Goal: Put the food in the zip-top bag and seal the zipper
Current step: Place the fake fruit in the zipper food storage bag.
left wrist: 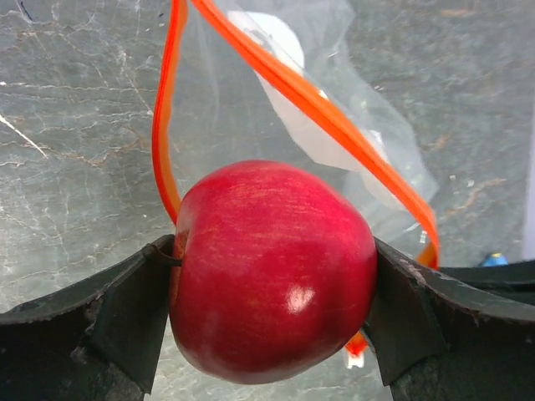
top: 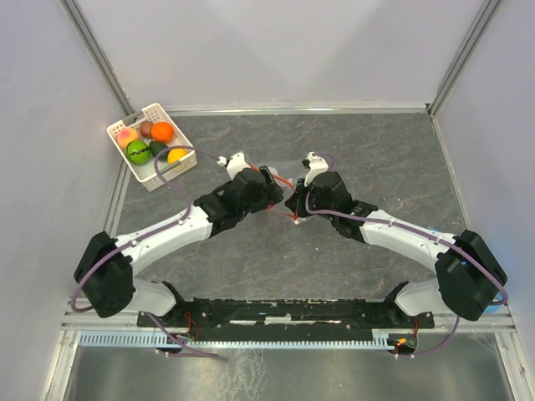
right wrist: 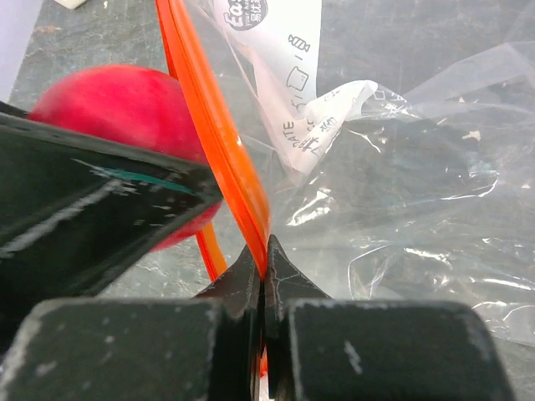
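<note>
My left gripper [left wrist: 272,288] is shut on a glossy pink-red toy apple [left wrist: 272,271] and holds it at the open mouth of the clear zip-top bag [left wrist: 368,125]. The orange-red zipper [left wrist: 309,96] loops apart just behind the apple. My right gripper [right wrist: 266,261] is shut on one zipper strip [right wrist: 219,138] and holds it up; the apple [right wrist: 125,109] shows to its left. The bag [right wrist: 401,209] with its white label [right wrist: 276,50] lies beyond. From above, both grippers [top: 274,194] [top: 294,205] meet at mid table. The other food sits in the basket.
A white perforated basket [top: 159,180] stands at the far left with an orange [top: 162,132], lime green [top: 138,152], yellow [top: 176,155], peach [top: 127,136], brown [top: 146,128] and dark green [top: 157,148] toy. Grey walls enclose the marbled table [top: 376,159].
</note>
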Controlling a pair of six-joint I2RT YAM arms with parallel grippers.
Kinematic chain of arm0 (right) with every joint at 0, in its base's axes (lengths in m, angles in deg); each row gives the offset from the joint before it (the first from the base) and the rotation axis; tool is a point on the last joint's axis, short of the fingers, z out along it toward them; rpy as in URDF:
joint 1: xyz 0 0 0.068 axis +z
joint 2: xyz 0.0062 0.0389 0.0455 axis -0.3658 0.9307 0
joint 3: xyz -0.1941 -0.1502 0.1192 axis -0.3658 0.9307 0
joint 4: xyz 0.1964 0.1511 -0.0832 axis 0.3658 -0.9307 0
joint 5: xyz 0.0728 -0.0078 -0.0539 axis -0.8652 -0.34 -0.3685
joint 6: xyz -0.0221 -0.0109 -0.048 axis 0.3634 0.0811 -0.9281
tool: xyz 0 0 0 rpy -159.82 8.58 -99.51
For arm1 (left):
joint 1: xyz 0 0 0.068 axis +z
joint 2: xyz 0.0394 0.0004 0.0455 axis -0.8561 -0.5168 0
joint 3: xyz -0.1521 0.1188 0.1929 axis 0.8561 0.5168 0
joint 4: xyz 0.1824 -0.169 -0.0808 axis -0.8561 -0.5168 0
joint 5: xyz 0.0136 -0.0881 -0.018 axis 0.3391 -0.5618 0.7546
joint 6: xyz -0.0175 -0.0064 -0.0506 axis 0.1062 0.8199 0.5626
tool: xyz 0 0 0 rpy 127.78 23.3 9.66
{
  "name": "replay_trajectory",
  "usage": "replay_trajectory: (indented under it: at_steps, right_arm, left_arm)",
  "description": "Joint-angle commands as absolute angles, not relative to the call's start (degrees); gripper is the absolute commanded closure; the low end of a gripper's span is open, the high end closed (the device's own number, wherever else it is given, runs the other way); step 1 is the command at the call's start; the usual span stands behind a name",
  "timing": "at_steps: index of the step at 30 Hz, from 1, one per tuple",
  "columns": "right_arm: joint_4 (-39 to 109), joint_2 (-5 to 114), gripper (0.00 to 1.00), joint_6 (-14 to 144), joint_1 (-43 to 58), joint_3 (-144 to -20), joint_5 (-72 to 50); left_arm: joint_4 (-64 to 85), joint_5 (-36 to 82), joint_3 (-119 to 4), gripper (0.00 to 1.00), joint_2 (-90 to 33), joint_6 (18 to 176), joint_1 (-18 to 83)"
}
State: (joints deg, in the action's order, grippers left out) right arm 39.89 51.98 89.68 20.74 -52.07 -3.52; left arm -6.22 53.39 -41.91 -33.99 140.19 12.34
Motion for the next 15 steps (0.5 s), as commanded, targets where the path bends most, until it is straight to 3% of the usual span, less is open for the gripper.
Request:
replay_trajectory:
  at_steps: [1,15]
  right_arm:
    - [44.5,52.1,0.98,94.4,20.4,-52.9,-6.1]
    - [47.0,50.2,0.98,101.3,20.5,-53.1,-11.0]
  left_arm:
    - [0.8,50.0,-40.3,0.25,-27.8,143.5,13.6]
    - [6.8,47.3,-30.9,0.34,-21.7,146.6,17.4]
